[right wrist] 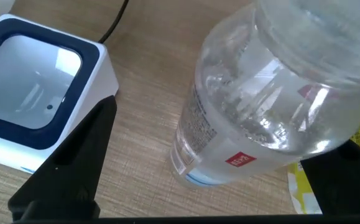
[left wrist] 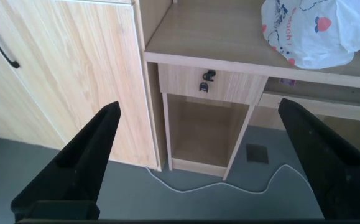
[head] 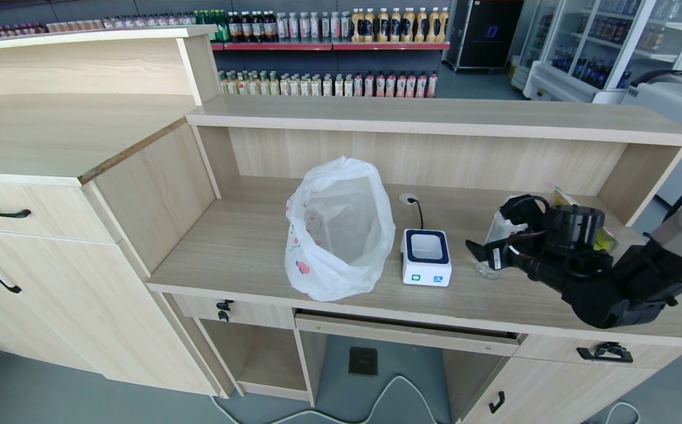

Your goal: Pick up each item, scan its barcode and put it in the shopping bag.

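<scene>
right jaws [right wrist: 229,137]: open, one finger on each side of the clear bottle [right wrist: 260,106]; the finger on the scanner side stands apart from the bottle wall.
left jaws [left wrist: 198,106]: spread wide open with nothing between them, held in front of the counter, over the grey floor [left wrist: 105,193] and above the surface edge.
clear bottle: on the surface [head: 247,247], upright, its base touching the wood, just to the right of the scanner; a label wraps its lower part.
scanner [head: 426,256]: white box with a dark blue frame around its window, sitting between the shopping bag and the bottle, near the front edge; a black cable [head: 419,215] runs from it to a hole at the back of the surface.
shopping bag [head: 338,229]: white plastic with small red prints, standing with its mouth open, touching or nearly touching the scanner's left side; whether anything lies inside cannot be told.
yellow packet [right wrist: 299,190]: flat on the surface just beside the bottle, partly hidden by the right arm.
</scene>
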You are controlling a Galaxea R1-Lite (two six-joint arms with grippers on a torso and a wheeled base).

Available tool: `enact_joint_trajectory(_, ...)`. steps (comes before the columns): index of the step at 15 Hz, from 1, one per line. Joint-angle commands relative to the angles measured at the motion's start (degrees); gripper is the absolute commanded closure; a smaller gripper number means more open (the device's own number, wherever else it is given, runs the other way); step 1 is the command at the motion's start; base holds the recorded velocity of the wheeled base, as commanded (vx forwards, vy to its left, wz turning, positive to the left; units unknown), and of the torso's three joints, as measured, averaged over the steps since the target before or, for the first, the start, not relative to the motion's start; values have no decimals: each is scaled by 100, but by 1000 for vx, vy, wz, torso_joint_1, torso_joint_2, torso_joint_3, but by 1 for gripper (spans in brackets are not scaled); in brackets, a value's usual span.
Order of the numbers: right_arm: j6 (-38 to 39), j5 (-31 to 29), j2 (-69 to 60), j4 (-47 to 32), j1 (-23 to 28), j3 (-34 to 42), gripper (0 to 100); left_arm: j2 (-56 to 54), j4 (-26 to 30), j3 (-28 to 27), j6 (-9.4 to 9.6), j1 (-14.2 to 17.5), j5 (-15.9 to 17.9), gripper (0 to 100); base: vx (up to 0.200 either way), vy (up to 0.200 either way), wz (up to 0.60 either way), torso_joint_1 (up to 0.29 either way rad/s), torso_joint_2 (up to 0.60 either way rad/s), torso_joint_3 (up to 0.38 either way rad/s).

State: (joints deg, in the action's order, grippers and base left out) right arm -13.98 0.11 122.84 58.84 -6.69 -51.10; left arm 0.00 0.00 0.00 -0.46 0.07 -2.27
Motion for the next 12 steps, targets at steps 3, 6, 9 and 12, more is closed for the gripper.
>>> enact_joint_trajectory(3,-8,7,178,119,-16,4,0,0,0,0,2,1,-2,0,0,0,0,0,0,0)
enact_joint_trajectory(6,10,24,170,286,10,4,0,0,0,0,2,1,-2,0,0,0,0,0,0,0)
enact_joint_trajectory(9,18,147,152,312,63,13,0,0,0,0,-6,1,-2,0,0,0,0,0,0,0)
enact_joint_trajectory(12,27,156,143,312,72,30,0,0,0,0,2,1,-2,0,0,0,0,0,0,0)
